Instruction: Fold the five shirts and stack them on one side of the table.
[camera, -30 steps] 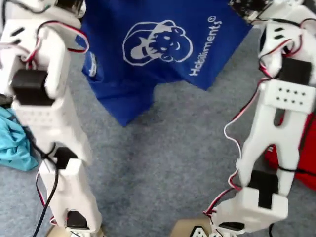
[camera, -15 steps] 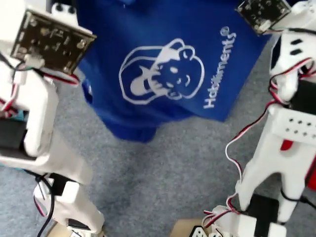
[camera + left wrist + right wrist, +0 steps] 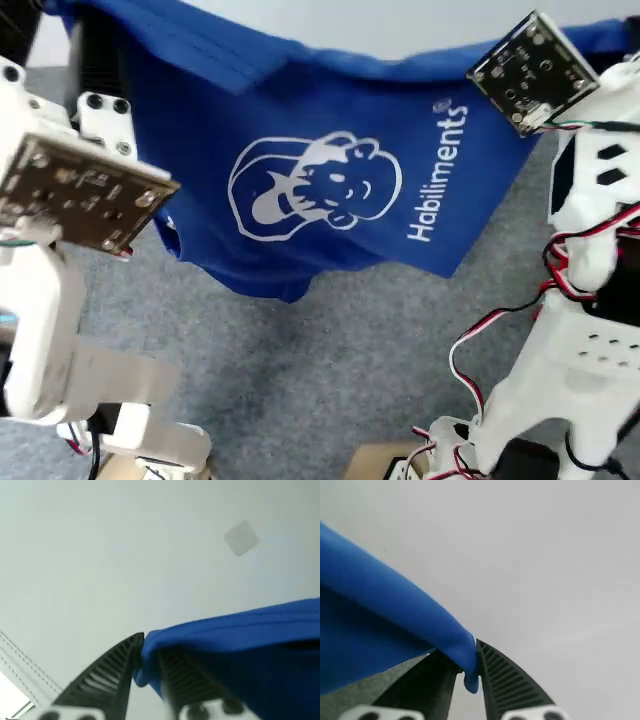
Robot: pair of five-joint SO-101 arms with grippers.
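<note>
A blue shirt (image 3: 330, 200) with a white printed face and lettering hangs spread in the air above the grey table (image 3: 340, 370). Its top edge stretches between both raised arms. My left gripper (image 3: 145, 655) is shut on one corner of the blue shirt (image 3: 250, 645), the cloth pinched between its black ridged fingers (image 3: 107, 672). My right gripper (image 3: 470, 665) is shut on the other corner of the blue shirt (image 3: 375, 620). The shirt's lower hem hangs just above the table in the high view.
The left arm's circuit board (image 3: 75, 190) and the right arm's board (image 3: 535, 72) face the high camera. A strip of turquoise cloth (image 3: 5, 318) shows at the left edge. Grey table lies bare below the shirt.
Both arms have risen and lifted the blue shirt higher, so it now hangs spread wide. The turquoise and red cloths at the sides are now mostly hidden behind the arms.
</note>
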